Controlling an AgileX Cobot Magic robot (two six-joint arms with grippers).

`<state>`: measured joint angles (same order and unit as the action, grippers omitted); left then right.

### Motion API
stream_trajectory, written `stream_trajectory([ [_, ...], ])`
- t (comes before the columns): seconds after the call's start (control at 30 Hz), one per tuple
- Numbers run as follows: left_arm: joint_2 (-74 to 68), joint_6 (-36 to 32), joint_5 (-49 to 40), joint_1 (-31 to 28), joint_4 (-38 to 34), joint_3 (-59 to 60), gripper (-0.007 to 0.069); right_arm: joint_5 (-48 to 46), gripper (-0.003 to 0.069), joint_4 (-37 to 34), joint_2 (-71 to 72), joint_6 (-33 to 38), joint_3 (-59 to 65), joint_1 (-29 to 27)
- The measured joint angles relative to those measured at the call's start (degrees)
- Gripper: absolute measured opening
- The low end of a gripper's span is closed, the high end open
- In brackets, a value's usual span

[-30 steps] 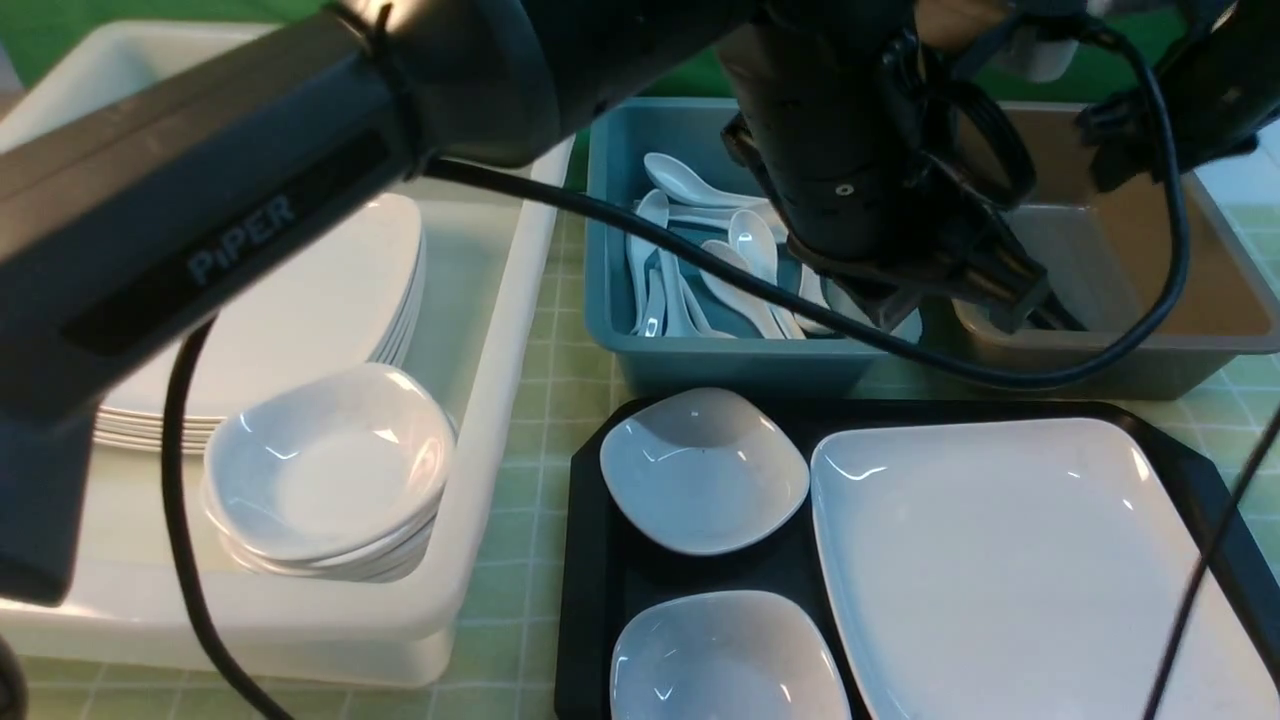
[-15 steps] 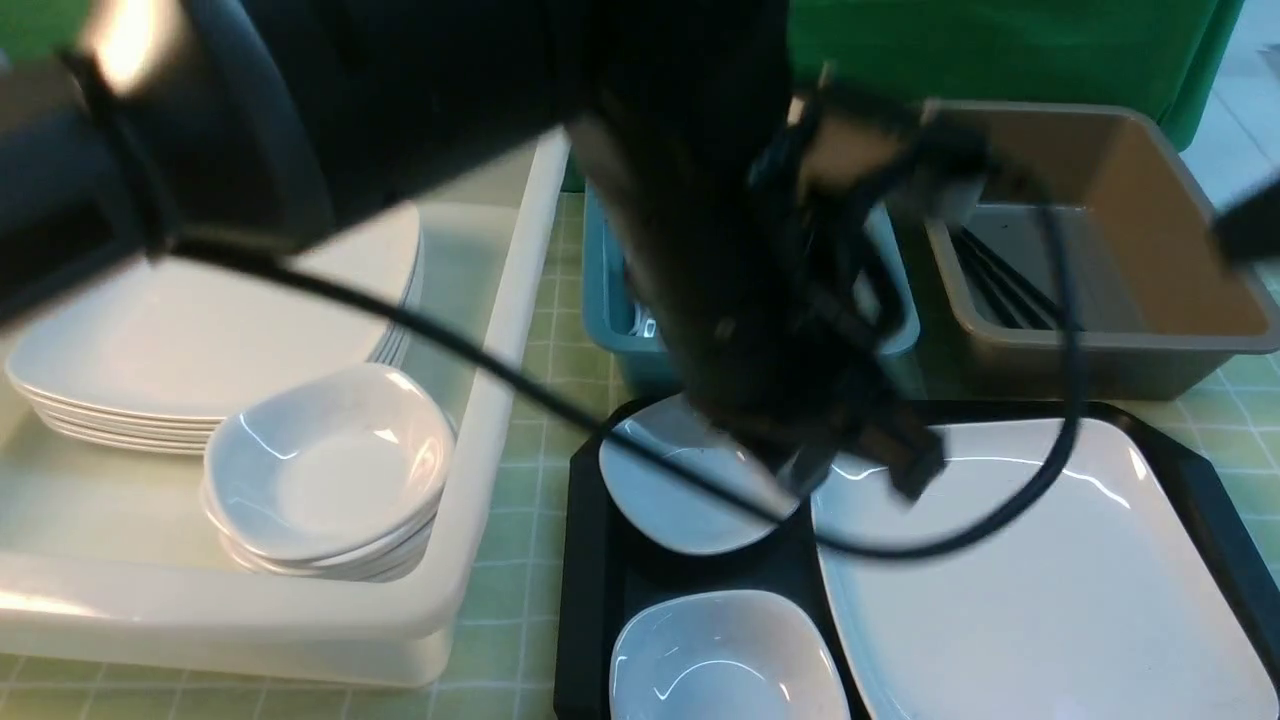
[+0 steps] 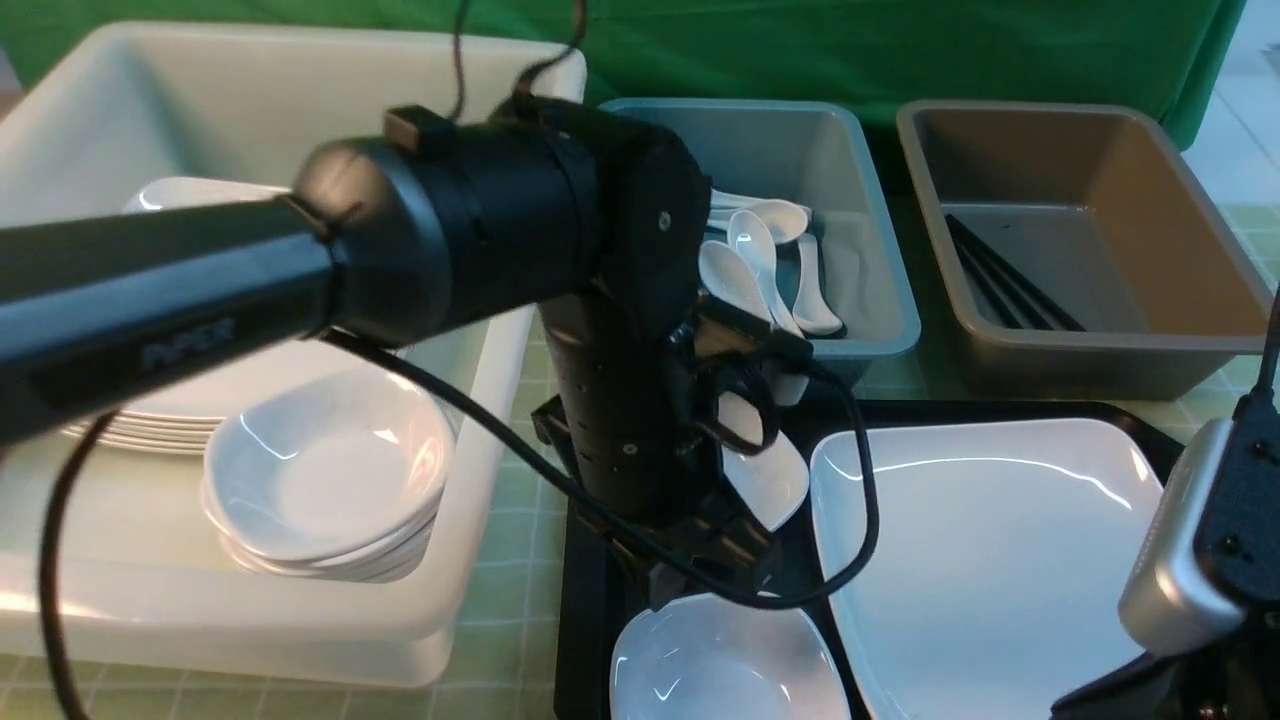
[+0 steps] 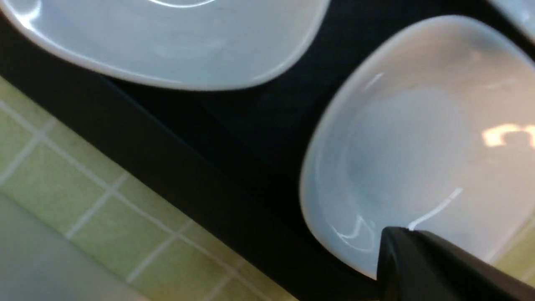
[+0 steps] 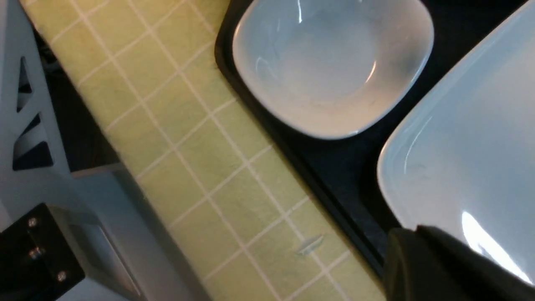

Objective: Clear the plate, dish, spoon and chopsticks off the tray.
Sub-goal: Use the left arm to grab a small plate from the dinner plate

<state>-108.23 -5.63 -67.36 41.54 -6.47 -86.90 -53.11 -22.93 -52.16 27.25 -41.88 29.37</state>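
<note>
The black tray (image 3: pixel 585 620) holds the large white plate (image 3: pixel 1000 560) on its right and two small white dishes on its left, one far (image 3: pixel 775 480) and one near (image 3: pixel 720 665). My left gripper (image 3: pixel 700 565) hangs low over the tray's left side. The left wrist view shows one dark finger (image 4: pixel 418 263) over the rim of a small dish (image 4: pixel 418 138); its jaws are hidden. My right gripper (image 5: pixel 413 246) is at the plate's near corner (image 5: pixel 472 146); one finger shows. White spoons (image 3: pixel 760 255) lie in the teal tub. Black chopsticks (image 3: pixel 1000 275) lie in the brown tub.
A big white tub (image 3: pixel 480 420) on the left holds stacked plates and stacked small dishes (image 3: pixel 330 470). The teal tub (image 3: pixel 870 300) and brown tub (image 3: pixel 1180 250) stand behind the tray. My left arm's cable (image 3: pixel 860 500) loops over the tray. My right wrist (image 3: pixel 1200 560) is at the lower right.
My left arm has swung back from above the teal and brown tubs and come down over the tray's left side. My right arm has moved from upper right to lower right.
</note>
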Motion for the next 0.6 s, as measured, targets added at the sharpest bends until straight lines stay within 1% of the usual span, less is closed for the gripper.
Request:
stream_trajectory([
  [0.03, -0.14, -0.13, 0.13, 0.0, 0.13, 0.0, -0.0006, 0.38, -0.0004, 0.0, 0.05, 0.0, 0.0, 0.0],
  [0.2, -2.86, -0.75, 4.14, 0.0, 3.67, 0.0, 0.011, 3.44, -0.0005, 0.18, 0.12, -0.36, 0.0, 0.18],
  [0.3, -3.6, -1.59, 5.3, 0.0, 4.25, 0.0, 0.0218, 4.55, -0.0006, 0.18, 0.12, -0.43, 0.0, 0.18],
  [0.43, -4.23, -3.43, 5.72, 0.0, 2.81, 0.02, 0.0368, 5.96, -0.0006, 0.18, 0.12, -0.38, 0.0, 0.18],
  [0.47, -4.29, -3.57, 5.72, 0.0, 2.75, 0.02, 0.0374, 6.03, -0.0006, 0.18, 0.12, -0.38, 0.0, 0.18],
  [0.53, -5.43, -3.62, 5.72, 0.0, 2.75, 0.02, 0.0419, 6.67, -0.0006, 0.18, 0.12, -0.38, 0.0, 0.18],
  [0.6, -6.36, -3.67, 5.66, 0.0, 2.75, 0.07, 0.0429, 6.91, -0.0006, 0.18, 0.12, -0.38, 0.0, 0.18],
])
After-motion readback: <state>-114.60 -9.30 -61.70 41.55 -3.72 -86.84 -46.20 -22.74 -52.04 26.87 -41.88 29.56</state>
